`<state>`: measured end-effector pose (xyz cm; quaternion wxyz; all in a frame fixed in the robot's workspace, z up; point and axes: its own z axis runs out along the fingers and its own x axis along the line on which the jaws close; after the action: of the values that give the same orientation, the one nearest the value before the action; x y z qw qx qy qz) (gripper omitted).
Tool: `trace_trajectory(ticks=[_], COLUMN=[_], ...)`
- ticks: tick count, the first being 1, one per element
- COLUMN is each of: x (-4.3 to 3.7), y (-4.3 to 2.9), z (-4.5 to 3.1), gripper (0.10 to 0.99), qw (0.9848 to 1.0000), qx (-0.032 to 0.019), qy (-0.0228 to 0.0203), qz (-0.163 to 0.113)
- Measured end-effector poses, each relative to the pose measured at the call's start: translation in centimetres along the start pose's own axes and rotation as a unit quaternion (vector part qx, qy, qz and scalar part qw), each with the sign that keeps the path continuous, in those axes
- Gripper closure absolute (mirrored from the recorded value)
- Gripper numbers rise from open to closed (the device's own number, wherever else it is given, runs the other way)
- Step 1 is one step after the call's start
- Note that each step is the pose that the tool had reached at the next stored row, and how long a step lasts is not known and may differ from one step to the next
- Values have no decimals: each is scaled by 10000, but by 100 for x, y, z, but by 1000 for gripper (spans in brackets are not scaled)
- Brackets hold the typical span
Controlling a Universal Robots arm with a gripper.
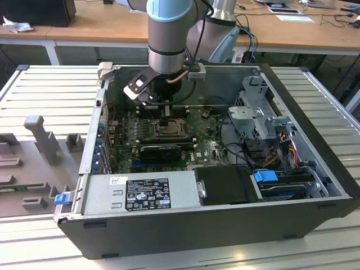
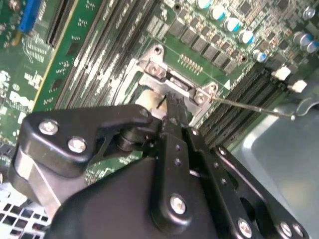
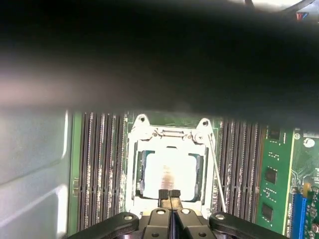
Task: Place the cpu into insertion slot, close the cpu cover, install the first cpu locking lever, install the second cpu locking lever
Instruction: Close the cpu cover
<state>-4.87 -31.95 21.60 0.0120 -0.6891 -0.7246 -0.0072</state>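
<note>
the gripper (image 3: 169,193) had its two black fingertips pressed together, pinching nothing. in the first wrist view they sat at the edge of the cpu cover (image 3: 132,169); contact could not be told. the pale cpu (image 3: 169,169) lay in the insertion slot (image 1: 179,133), showing through the cover's square window. a thin wire locking lever (image 3: 215,164) ran along one side of the socket, beside rows of memory slots (image 3: 99,169). in the exterior view the arm reached down into the open computer case (image 1: 225,225).
</note>
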Motion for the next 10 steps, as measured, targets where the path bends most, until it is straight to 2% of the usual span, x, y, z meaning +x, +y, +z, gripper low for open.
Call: trace_trajectory(ticks=[7, 10], x=[-7, -7], y=[143, 144], z=[-1, -1], gripper=[980, 980], qw=[10000, 10000], qx=[5, 5], qy=[1, 1], qz=[0, 1])
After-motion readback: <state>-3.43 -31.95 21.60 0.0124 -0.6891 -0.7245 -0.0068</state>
